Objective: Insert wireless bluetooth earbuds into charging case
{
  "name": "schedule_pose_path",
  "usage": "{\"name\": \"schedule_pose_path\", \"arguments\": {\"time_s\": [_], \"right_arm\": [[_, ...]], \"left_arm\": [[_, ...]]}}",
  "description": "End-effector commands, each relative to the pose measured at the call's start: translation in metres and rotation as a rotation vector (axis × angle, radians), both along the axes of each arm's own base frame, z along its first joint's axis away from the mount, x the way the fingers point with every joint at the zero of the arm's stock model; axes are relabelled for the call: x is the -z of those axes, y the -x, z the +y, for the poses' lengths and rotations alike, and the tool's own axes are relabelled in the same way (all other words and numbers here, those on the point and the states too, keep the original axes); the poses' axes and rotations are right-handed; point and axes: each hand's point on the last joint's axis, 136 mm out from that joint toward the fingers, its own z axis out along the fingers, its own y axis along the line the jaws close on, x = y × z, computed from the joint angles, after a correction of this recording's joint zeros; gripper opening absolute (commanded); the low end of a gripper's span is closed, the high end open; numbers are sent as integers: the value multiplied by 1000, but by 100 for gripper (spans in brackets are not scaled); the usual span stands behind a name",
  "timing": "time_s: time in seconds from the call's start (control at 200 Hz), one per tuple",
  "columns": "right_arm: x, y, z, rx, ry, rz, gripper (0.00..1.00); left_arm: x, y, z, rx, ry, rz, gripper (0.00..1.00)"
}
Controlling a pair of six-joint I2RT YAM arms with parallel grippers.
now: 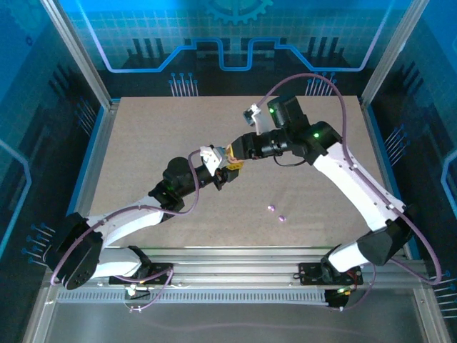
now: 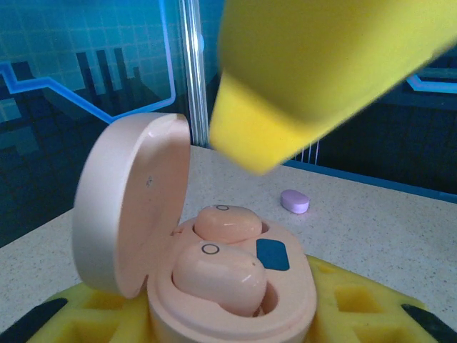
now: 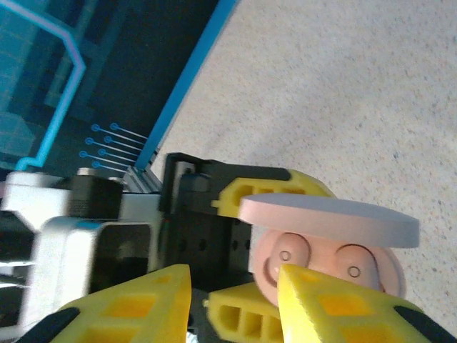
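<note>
Top external view: the table [image 1: 143,143] spans the cell. The left arm [image 1: 136,218] reaches in from 7 o'clock and the right arm [image 1: 350,175] bends in from 5 o'clock. The two meet near the table's middle. The left gripper [image 1: 227,174] sits just at 7 o'clock of the right gripper [image 1: 235,153].

In the left wrist view, the left gripper's yellow fingers [image 2: 357,307] are clamped on the body of a pink charging case [image 2: 289,304]. The case's lid [image 2: 132,204] is swung open at 9 o'clock. One blurred yellow finger [image 2: 314,71] of the right gripper hangs above the case at 12 to 1 o'clock, not touching it.

In the right wrist view, the right gripper [image 3: 232,286] has its claw spread apart and holds nothing. Its right-hand finger [image 3: 335,307] lies over the near rim of the case.

Two pink earbuds [image 2: 218,275] [image 2: 227,221] are seated side by side in the case's wells. They also show under the lid in the right wrist view [image 3: 285,257] [image 3: 357,268].

Two lilac earbuds [image 1: 270,208] [image 1: 282,218] lie loose on the table, close together, at 5 o'clock of the grippers. The left wrist view shows one lilac earbud [image 2: 294,201] on the table at 1 o'clock of the case, apart from it.
</note>
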Motion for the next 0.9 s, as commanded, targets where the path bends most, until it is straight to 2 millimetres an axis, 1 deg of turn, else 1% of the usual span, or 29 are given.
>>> {"name": "schedule_pose_path", "arguments": {"time_s": [0.0, 0.07, 0.155, 0.22, 0.29, 0.345, 0.465, 0.58, 0.63, 0.685, 0.765, 0.895], "right_arm": [[-31, 10, 2, -41, -83, -102, 39], [-37, 2, -6, 14, -79, -147, 39], [-34, -17, -23, 133, -24, -181, 41], [-31, -29, -30, 183, -7, -178, 43], [-28, -40, -33, 205, -5, -144, 44], [-23, -47, -31, 203, 3, -113, 45], [-11, -52, -20, 142, 33, -40, 47], [4, -45, -10, 63, 46, 20, 47], [9, -40, -10, 43, 49, 33, 47], [15, -35, -14, 40, 60, 39, 48], [18, -24, -18, 19, 20, 55, 48], [17, -12, -22, -9, -99, 108, 51]], "left_arm": [[-25, 6, -2, 22, 41, -68, 37], [-26, 8, -3, 32, 40, -74, 37], [-26, 13, -4, 56, 42, -85, 37], [-28, 18, -4, 76, 48, -88, 37], [-29, 22, -5, 96, 46, -88, 36], [-30, 26, -6, 111, 42, -88, 37], [-34, 28, -5, 114, 45, -98, 37], [-37, 26, -3, 99, 53, -96, 37], [-37, 23, -3, 86, 58, -89, 36], [-37, 22, -2, 80, 61, -89, 36], [-37, 22, -2, 77, 65, -89, 37], [-41, 22, -3, 83, 71, -93, 37]]}}
